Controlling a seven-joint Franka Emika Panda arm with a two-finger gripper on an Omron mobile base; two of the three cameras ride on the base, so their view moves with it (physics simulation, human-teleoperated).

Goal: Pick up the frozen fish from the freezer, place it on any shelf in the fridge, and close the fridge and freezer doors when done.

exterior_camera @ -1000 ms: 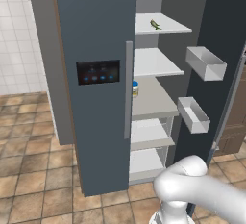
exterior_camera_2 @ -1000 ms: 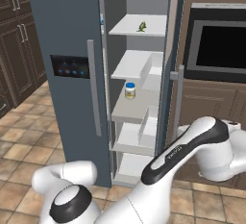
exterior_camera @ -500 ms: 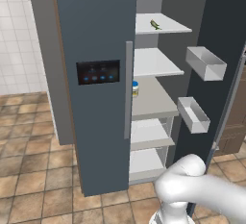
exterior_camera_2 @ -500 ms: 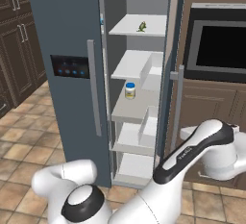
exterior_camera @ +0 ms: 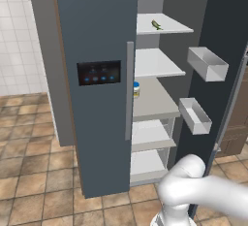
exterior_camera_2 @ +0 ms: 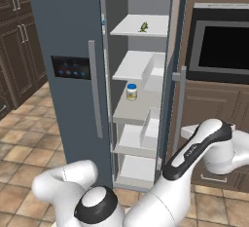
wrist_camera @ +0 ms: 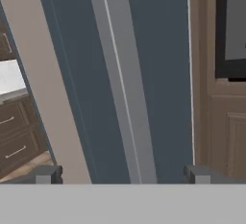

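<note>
Change: the arm's forearm (exterior_camera_2: 194, 148) is seen slightly higher and further right in the right base view than a second ago; the doors and shelf contents are unchanged.
Gripper: the gripper (wrist_camera: 123, 174) is pointed at the outer face of the open door (wrist_camera: 149, 74), with the grey bar handle (wrist_camera: 122, 83) running between the fingertips (wrist_camera: 45, 174); the fingers are spread wide apart, with nothing clamped.
Fish: the small green-yellow fish (exterior_camera: 156, 24) (exterior_camera_2: 143, 27) is lying on the top shelf (exterior_camera: 164, 26) of the open compartment (exterior_camera_2: 138, 85), near the shelf's middle in the left base view.
Jar: a small white jar with a blue lid (exterior_camera: 136, 89) (exterior_camera_2: 131, 91) is standing on a lower, wider shelf, at its left side.
Closed door: the door with the black panel (exterior_camera: 99, 72) and blue lights is shut, its bar handle (exterior_camera: 129, 91) at its right edge.
Open door: it is swung out to the right, and two grey bins (exterior_camera: 207, 63) are seen on its inner face.
Oven: a black oven (exterior_camera_2: 219, 43) is set in brown cabinets to the right.
</note>
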